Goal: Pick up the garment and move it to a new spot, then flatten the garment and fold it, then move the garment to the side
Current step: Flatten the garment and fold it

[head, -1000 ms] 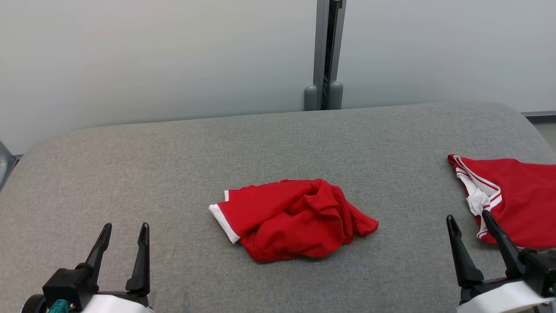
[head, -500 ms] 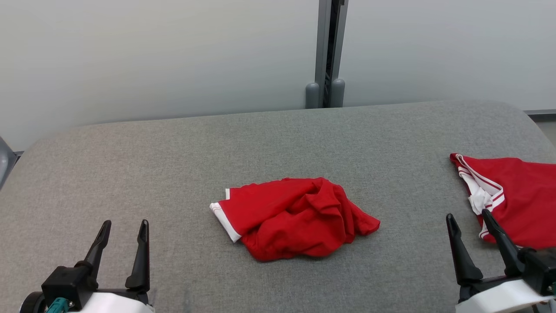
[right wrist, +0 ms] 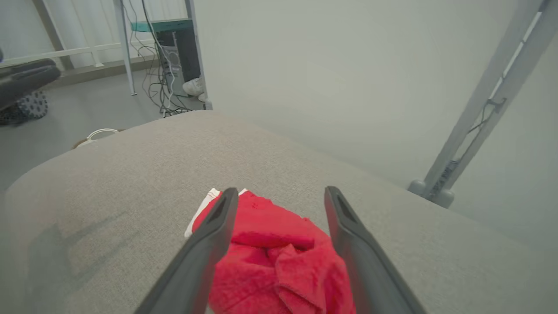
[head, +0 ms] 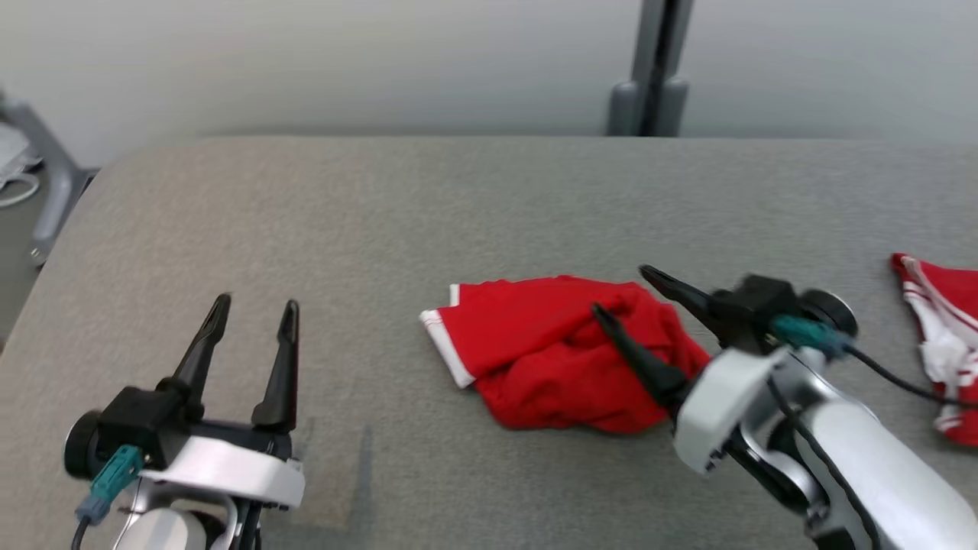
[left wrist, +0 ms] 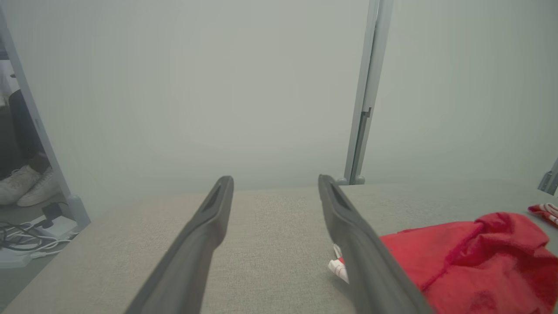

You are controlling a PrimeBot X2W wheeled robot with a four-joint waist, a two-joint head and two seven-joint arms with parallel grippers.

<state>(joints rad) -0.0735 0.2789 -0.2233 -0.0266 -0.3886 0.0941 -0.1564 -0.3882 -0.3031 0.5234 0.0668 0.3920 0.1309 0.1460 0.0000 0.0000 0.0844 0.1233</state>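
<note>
The garment (head: 535,351) lies crumpled in the middle of the tabletop (head: 306,214). Our right arm (head: 840,443) slants in from the lower right, its jaws spread wide, empty, pointing left over the garment's right end; we cannot tell whether they touch the cloth. Our left arm (head: 221,473) sits at the near left, jaws open and empty, pointing straight ahead, apart from the garment's left edge.

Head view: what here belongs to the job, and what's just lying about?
Job:
crumpled red garment, mid-table
right gripper, open, aimed at it
left gripper, open

Lying about:
second red garment, right edge
grey post, behind the table
</note>
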